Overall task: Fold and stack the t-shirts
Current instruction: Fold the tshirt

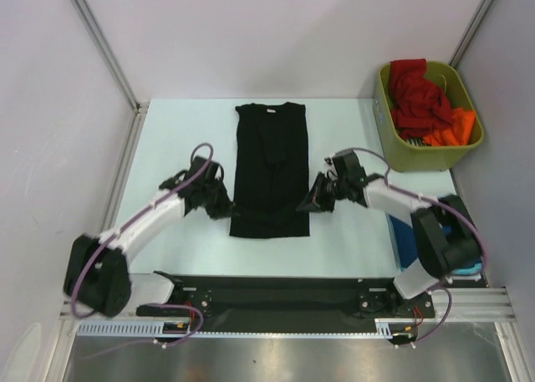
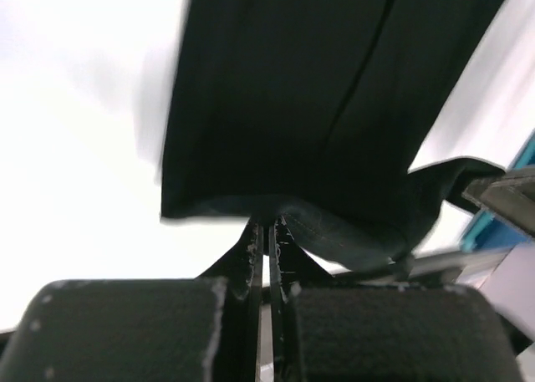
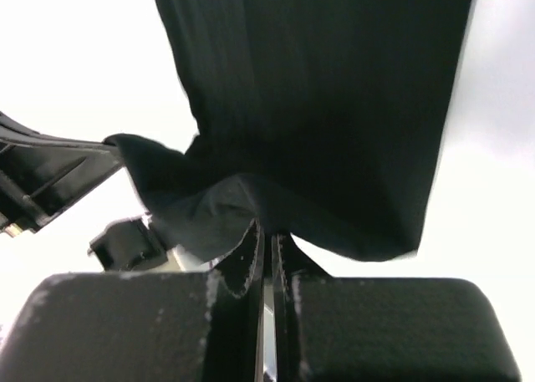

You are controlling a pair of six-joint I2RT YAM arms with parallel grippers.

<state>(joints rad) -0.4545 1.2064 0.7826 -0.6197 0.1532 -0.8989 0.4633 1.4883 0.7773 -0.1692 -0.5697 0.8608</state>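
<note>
Pinching the near corners of the black shirt (image 1: 270, 169), the left gripper (image 1: 222, 205) and the right gripper (image 1: 311, 201) each hold it tight. The shirt lies long on the table (image 1: 184, 140), running near to far, right between them.

1. The table (image 1: 184, 148) has a pale, blue-tinted top under soft, even light, with only faint shadows.
2. Behind the table rises a plain off-white back wall (image 1: 276, 39).
3. A greyish left panel (image 1: 42, 106) and a right panel (image 1: 510, 81) close in the table's sides.
4. Slanted aluminium posts (image 1: 100, 43) rise from the table's far corners.
5. An olive-green bin (image 1: 430, 158) sits at the table's far right corner.
6. An aluminium rail (image 1: 476, 300) runs along the table's near edge, and a brushed metal sheet (image 1: 284, 357) lies in front of it.
</note>
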